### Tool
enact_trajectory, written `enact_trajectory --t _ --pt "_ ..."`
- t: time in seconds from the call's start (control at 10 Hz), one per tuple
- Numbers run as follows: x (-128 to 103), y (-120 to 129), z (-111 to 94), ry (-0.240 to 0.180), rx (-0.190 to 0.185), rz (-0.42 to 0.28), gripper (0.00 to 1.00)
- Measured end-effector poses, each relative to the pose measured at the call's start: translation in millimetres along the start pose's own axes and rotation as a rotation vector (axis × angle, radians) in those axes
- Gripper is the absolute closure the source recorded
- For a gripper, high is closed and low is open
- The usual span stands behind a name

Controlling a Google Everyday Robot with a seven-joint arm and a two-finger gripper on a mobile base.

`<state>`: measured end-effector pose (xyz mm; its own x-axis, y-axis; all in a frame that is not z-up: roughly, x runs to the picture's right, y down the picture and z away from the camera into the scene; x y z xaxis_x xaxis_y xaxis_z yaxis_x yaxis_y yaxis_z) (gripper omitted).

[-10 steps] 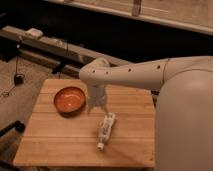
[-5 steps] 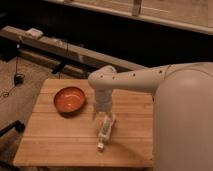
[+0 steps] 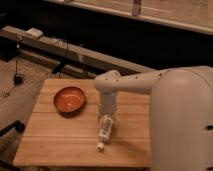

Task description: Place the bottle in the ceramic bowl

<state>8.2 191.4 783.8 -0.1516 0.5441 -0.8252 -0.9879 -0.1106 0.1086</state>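
Note:
The white bottle (image 3: 104,133) lies flat on the wooden table (image 3: 55,137), cap end toward the front edge. The ceramic bowl (image 3: 69,99), orange-red inside with a darker rim, sits on the table's left part, apart from the bottle. My gripper (image 3: 106,120) hangs from the white arm straight down over the bottle's far end, at or just above it. The arm's wrist hides the bottle's upper end.
The arm's large white body (image 3: 182,125) fills the right side and covers the table's right edge. A long grey rail (image 3: 75,50) with cables runs behind the table. A small dark object (image 3: 18,79) lies on the floor at left.
The arm has swung right and toward the front, from beside the bowl to over the bottle, and the gripper has come down onto the bottle's far end. Bottle and bowl have not moved.

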Motion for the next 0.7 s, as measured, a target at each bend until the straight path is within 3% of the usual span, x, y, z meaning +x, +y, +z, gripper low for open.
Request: enact_trajectory --t 0.6,0.7 --pt "-20.2 -0.5 28.2 0.080 0.008 -0.005 0.36" --pt "-21.8 -0.4 31.2 0.091 0.003 -0.006 0.39"
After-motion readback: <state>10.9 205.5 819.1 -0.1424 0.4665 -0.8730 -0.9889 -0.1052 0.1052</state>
